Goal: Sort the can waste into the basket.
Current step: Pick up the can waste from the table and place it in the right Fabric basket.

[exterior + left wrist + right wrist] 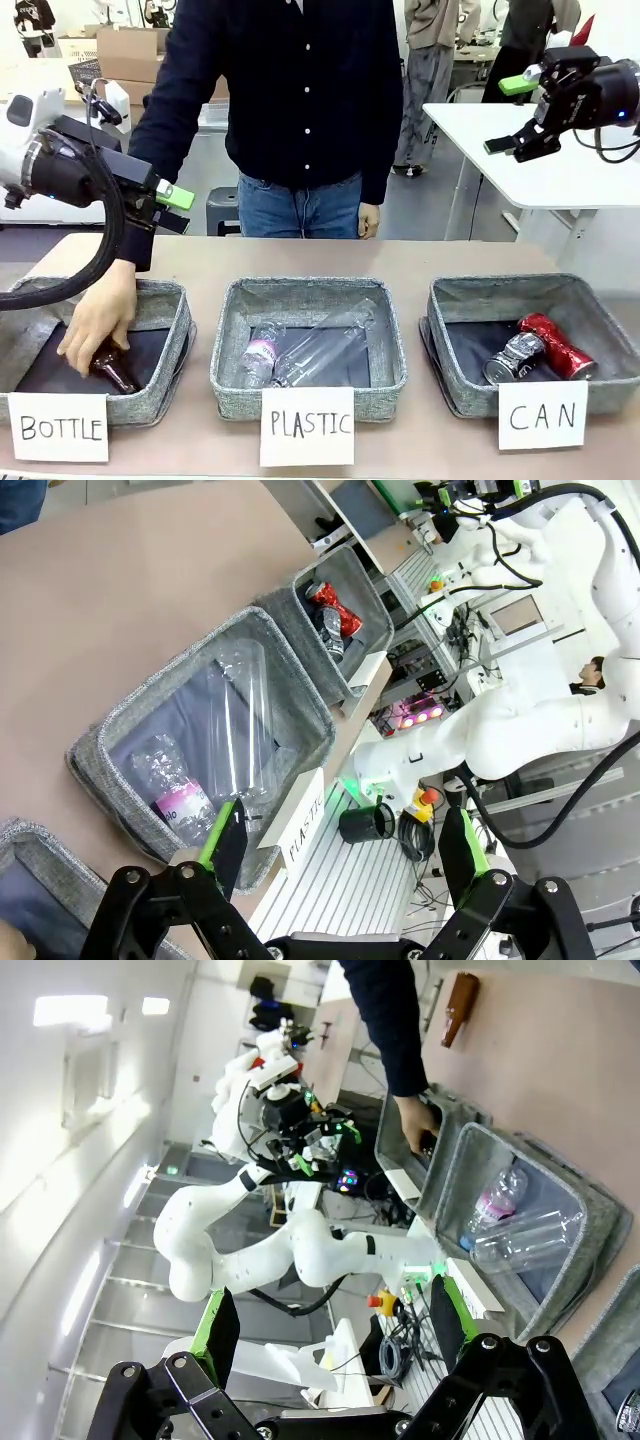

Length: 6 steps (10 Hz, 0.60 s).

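- Both cans are seen inside the basket marked "CAN", at the robot's right end of the row of three.
- The red can is laid slantwise along the right part of the dark lining, with the silver can just beside it on its left; the two appear to touch at their upper ends.
- From the left wrist view the same pair is picked out in the far basket, red can above silver can.
- The left gripper is held up in the air above the "BOTTLE" basket, its green-padded fingers spread apart and nothing held between them; the left wrist view confirms the wide gap.
- The right gripper is raised high, well above and behind the "CAN" basket, fingers parted and empty.
- The person's hand is reached down into the "BOTTLE" basket, and a brown glass bottle is touched there.
- A second brown bottle is seen lying on the table in the right wrist view.
- In the middle "PLASTIC" basket, clear plastic bottles are lying, one with a pink label.
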Tool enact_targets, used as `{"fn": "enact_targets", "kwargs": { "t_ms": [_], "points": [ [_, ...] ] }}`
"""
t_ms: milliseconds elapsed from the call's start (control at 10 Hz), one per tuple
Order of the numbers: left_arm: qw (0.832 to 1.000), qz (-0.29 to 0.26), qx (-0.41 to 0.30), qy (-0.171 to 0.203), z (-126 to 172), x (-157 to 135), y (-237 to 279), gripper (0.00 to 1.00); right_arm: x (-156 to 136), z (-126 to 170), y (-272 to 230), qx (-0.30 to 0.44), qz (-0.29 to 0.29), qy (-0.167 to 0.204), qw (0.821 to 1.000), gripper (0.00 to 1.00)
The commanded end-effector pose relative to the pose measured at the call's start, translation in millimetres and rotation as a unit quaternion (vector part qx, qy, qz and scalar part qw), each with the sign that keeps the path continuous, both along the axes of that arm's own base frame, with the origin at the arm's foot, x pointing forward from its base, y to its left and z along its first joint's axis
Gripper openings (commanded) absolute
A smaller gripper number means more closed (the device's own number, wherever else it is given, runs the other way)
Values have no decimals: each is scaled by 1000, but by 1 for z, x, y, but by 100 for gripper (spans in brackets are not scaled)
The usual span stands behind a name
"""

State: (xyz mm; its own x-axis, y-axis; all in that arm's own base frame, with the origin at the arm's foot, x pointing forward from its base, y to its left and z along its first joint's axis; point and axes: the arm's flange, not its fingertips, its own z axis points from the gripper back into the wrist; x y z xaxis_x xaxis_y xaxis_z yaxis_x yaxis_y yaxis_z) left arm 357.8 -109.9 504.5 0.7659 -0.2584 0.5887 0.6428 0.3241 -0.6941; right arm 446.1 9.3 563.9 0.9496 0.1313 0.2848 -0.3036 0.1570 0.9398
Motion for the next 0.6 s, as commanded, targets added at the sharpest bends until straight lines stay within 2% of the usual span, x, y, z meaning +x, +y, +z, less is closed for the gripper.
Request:
{"fn": "enact_targets", "kwargs": {
  "t_ms": [0, 500],
  "points": [
    [1000, 5, -9, -1, 2, 1, 1, 100, 1, 1, -1, 3, 5, -11, 1000, 100],
    [1000, 5, -9, -1, 2, 1, 1, 100, 1, 1, -1, 3, 5, -11, 1000, 100]
  ]
}}
